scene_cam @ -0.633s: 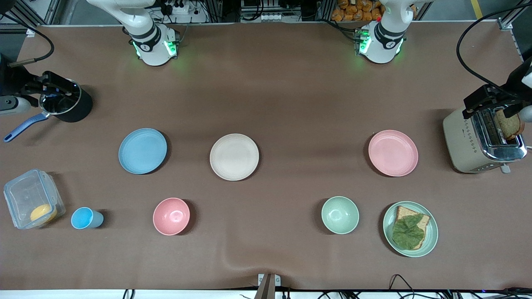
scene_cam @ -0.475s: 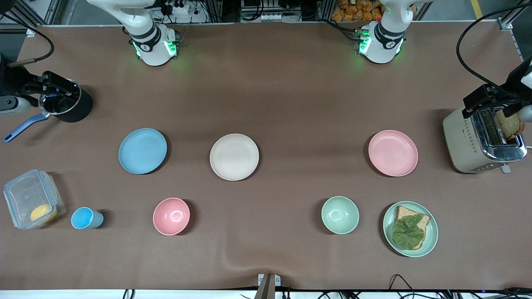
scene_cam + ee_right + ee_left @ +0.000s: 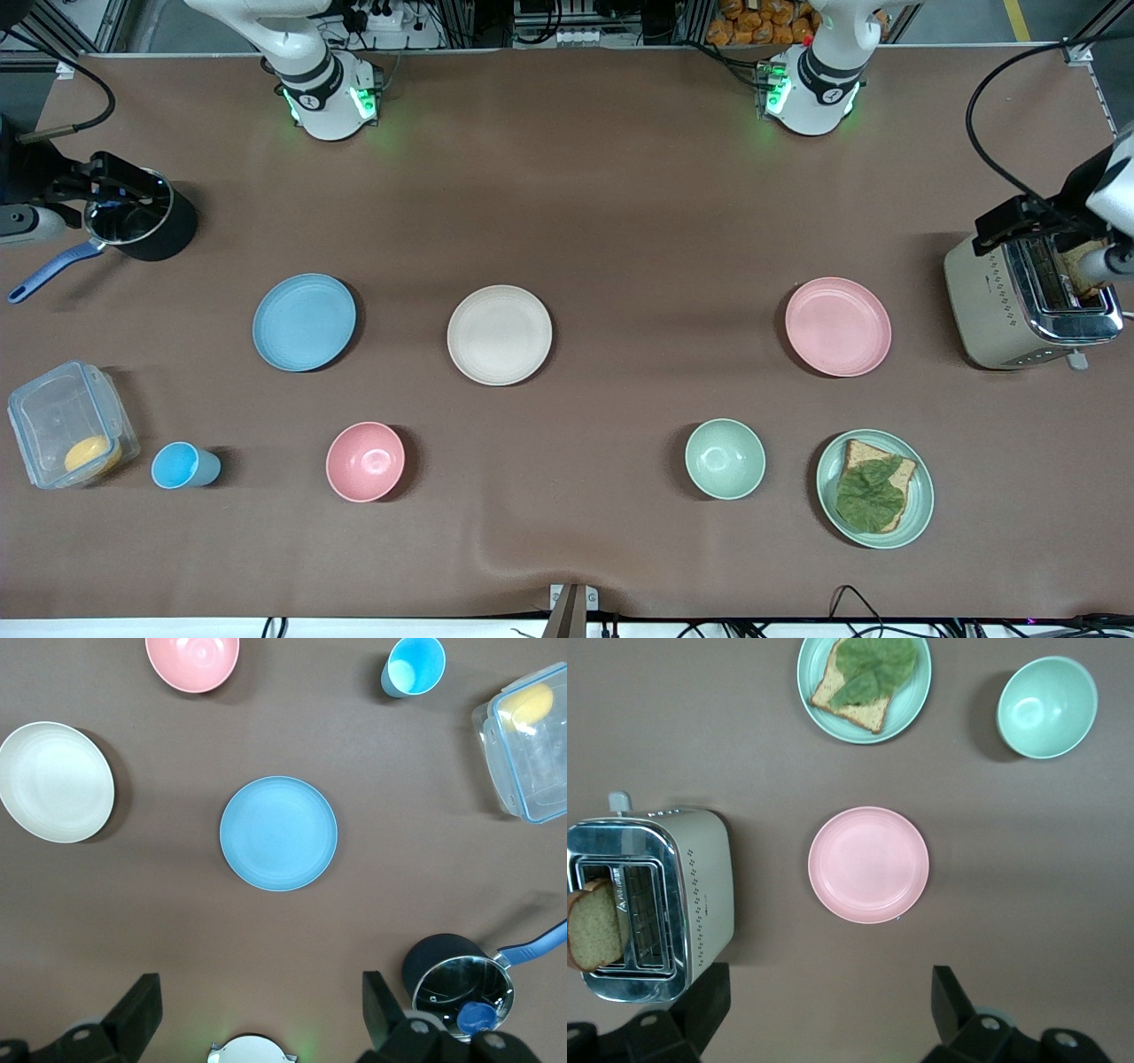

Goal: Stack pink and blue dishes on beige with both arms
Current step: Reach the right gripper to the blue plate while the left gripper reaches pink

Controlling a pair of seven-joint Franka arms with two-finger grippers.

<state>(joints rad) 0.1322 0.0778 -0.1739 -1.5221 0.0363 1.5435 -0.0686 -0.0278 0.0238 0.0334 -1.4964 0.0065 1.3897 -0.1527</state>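
Three plates lie in a row across the middle of the table. The beige plate (image 3: 499,335) (image 3: 55,782) is in the centre, the blue plate (image 3: 304,322) (image 3: 278,834) lies toward the right arm's end, and the pink plate (image 3: 837,326) (image 3: 868,865) toward the left arm's end. All three are bare and apart from each other. My left gripper (image 3: 1019,221) (image 3: 824,1010) hangs open, high up by the toaster, holding nothing. Over the saucepan area my right gripper (image 3: 93,182) (image 3: 257,1010) is also high and open, with nothing between its fingers.
A toaster (image 3: 1019,301) with a bread slice stands at the left arm's end. A black saucepan (image 3: 146,221) and a plastic box (image 3: 66,425) are at the right arm's end. Nearer the camera sit a blue cup (image 3: 182,465), pink bowl (image 3: 365,461), green bowl (image 3: 725,458) and green plate (image 3: 921,509) with bread and lettuce.
The left arm's hand has shifted slightly over the toaster. The right arm and all the dishes have stayed where they were.
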